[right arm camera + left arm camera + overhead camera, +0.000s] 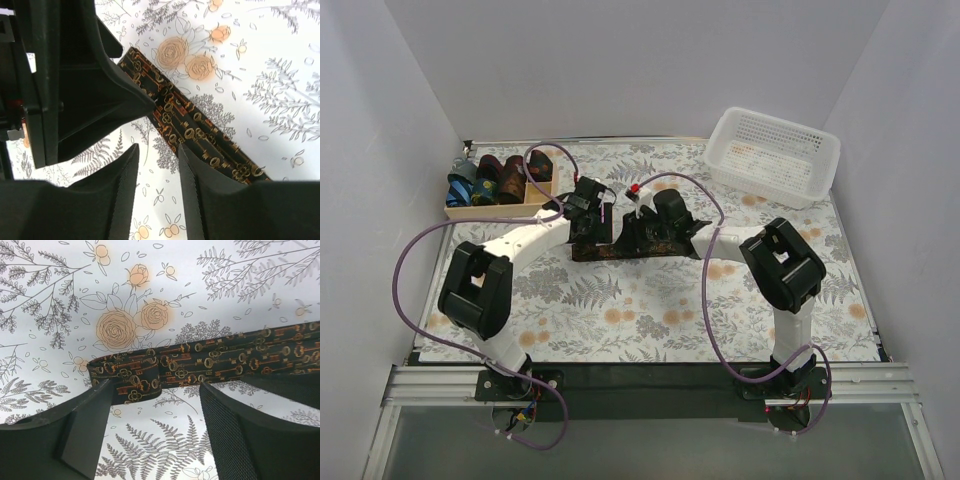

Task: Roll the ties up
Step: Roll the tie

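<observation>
A dark tie with a gold-orange key pattern (610, 250) lies flat across the middle of the floral cloth. In the left wrist view the tie (215, 360) has its end folded over at the left. My left gripper (155, 390) is open and empty, low over that folded end, with its left finger (85, 425) at the fold's edge. My right gripper (157, 150) is open with only cloth between its fingers. The tie (200, 135) runs diagonally just past its right finger (200, 190). From above, both grippers (590, 232) (655, 228) meet over the tie.
A shallow wooden tray (495, 209) at the back left holds several rolled ties (490, 180). A white mesh basket (775, 155) stands at the back right. The left gripper's black body (75, 85) fills the right wrist view's upper left. White walls enclose the table.
</observation>
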